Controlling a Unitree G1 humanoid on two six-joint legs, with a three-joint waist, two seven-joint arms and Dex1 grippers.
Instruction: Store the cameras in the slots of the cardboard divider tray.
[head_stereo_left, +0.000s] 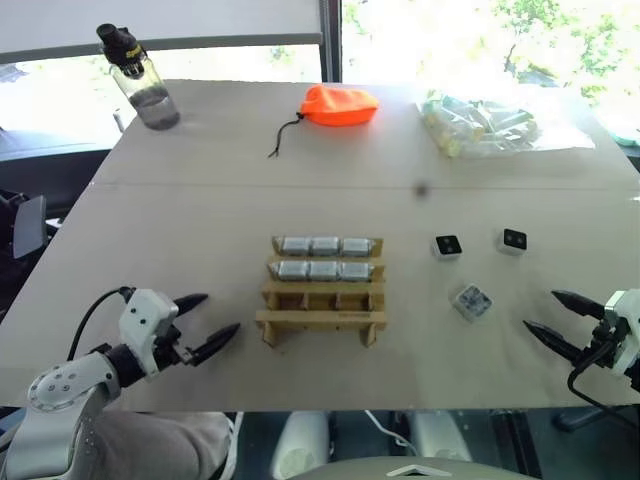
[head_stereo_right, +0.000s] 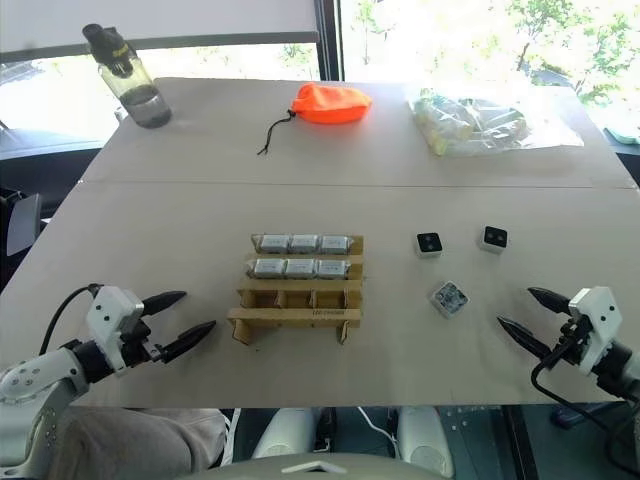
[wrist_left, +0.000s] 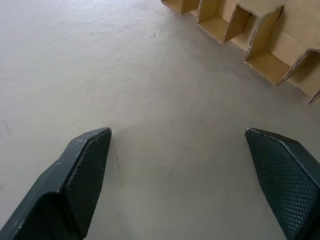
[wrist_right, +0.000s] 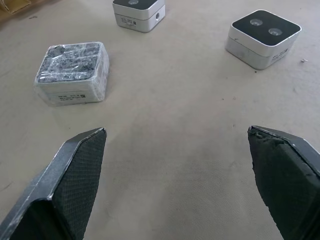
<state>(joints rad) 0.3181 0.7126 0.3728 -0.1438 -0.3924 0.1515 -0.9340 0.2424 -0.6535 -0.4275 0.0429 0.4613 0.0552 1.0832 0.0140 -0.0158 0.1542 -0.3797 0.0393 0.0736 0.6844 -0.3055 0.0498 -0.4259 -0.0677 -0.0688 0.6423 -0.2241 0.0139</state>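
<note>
Left pincer (head_stereo_left: 208, 325) and right pincer (head_stereo_left: 556, 318) hover low, fingers spread wide, empty.

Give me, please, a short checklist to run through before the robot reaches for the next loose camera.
1. Right gripper open and holding nothing: ok.
2. Left gripper open and holding nothing: ok.
3. Loose cameras right of the cardboard divider tray: ok; two bare cameras and one wrapped camera.
4. Free slots in the tray: ok; front row is empty, the two back rows are full.
5. Wrapped camera ready to slot as it is: cannot tell.
6. Open table between the right gripper and the wrapped camera: ok.
</note>
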